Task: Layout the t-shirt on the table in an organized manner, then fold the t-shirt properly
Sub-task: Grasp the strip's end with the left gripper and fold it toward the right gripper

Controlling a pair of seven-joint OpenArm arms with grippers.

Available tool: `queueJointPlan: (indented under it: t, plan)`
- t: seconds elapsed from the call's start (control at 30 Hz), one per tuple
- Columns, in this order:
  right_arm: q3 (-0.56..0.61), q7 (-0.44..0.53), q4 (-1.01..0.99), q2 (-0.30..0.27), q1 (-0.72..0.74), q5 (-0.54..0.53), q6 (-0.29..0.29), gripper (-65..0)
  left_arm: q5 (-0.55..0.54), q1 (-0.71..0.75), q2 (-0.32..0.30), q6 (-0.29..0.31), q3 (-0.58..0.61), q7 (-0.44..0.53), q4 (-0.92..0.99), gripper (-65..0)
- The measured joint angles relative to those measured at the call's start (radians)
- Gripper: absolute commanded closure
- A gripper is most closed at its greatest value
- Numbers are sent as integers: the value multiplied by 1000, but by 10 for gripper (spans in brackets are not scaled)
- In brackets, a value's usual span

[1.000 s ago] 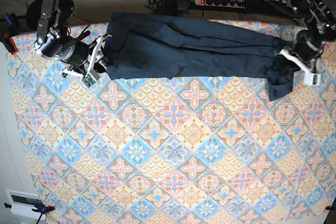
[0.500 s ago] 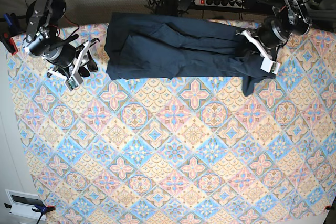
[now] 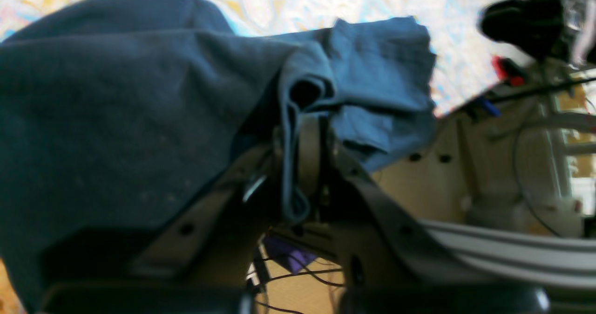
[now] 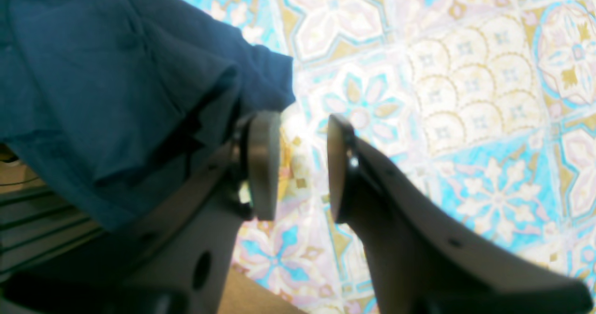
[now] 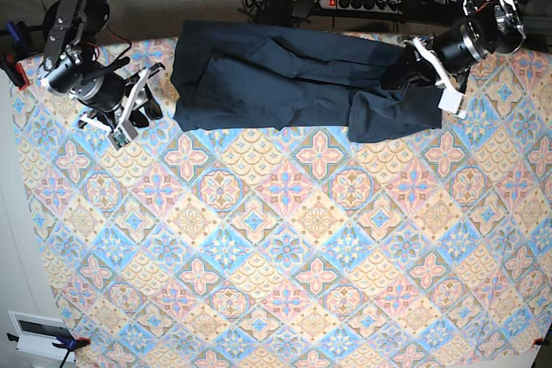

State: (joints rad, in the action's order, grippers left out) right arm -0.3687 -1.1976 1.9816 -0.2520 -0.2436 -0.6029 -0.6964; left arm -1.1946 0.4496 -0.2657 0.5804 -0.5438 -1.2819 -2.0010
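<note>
Base view: the left gripper (image 5: 442,84) is pinching the dark navy cloth t-shirt's (image 5: 285,75) end, folding it inward over the patterned tabletop (image 5: 285,247); the right gripper (image 5: 129,114) is waiting part-open and empty. Next, I judge, lay that end flat and release.

t-shirt (image 5: 293,79) on table (image 5: 285,247), far edge

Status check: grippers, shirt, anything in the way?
Left gripper shut on t-shirt edge, cloth lifted. Right gripper open, empty, beside shirt's other end. Shirt bunched along table far edge. Nothing in the way.
</note>
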Motion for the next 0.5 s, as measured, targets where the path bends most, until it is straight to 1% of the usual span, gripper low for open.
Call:
queueJointPlan:
  t: [0.1, 0.2, 0.23, 0.33, 0.5]
  plan:
    - [0, 0, 0, -1, -1, 1, 0, -169, -5, 0, -25, 0, 0, 3, 0, -10]
    - [0, 0, 0, 0, -2, 0, 0, -169, 59, -1, -25, 0, 1, 5, 4, -10]
    - [0, 0, 0, 0, -2, 0, 0, -169, 60, 0, -25, -1, 5, 2, 3, -10]
    - [0, 0, 0, 0, -2, 0, 0, -169, 9, 14, -30, 0, 72, 3, -10, -10]
    - [-18, 0, 0, 0, -2, 0, 0, -169, 9, 38, -31, 0, 109, 2, -10, -11]
